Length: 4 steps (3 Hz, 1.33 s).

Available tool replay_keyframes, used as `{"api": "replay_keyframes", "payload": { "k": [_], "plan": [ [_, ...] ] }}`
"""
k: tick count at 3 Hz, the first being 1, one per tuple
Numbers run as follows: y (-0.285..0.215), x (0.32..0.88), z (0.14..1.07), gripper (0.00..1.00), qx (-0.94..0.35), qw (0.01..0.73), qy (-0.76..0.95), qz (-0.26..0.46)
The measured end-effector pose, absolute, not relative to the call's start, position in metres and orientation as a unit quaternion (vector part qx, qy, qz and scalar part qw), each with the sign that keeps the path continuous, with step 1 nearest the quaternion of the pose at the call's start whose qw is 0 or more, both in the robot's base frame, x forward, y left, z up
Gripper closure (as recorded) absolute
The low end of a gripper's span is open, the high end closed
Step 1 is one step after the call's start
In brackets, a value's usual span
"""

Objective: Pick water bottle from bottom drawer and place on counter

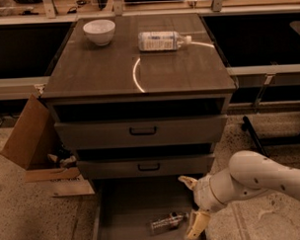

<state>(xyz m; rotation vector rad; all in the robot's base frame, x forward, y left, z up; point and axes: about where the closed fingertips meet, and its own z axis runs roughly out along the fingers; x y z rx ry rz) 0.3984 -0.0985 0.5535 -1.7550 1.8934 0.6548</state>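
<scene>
Robot lab, benches (38, 19), drawer cabinet (140, 132), cardboard box (27, 138), end effector (189, 207) over bottom drawer (128, 206)

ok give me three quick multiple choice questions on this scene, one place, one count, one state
1. Where is the water bottle? A in the top drawer; B on the floor beside the cabinet; C in the bottom drawer.
2. How many things sit on the counter? A one; B two; C four.
3. The gripper, low at the drawer's right side, is: A open; B shut on the bottle; C shut on nothing.
Answers: C, it lies on the drawer floor; B, a white bowl and a bigger bottle; A, its fingers are spread beside the bottle.
</scene>
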Motion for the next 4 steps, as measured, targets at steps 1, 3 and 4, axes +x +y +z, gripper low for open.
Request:
{"api": "replay_keyframes", "payload": {
  "k": [1, 3, 4],
  "plan": [
    [-0.102, 0.413, 0.489, 0.0, -0.647, 0.242, 0.681, 0.243],
    [-0.097, 0.406, 0.473, 0.0, -0.642, 0.238, 0.681, 0.259],
    [-0.101, 0.411, 0.457, 0.0, -0.633, 0.239, 0.687, 0.267]
  ]
}}
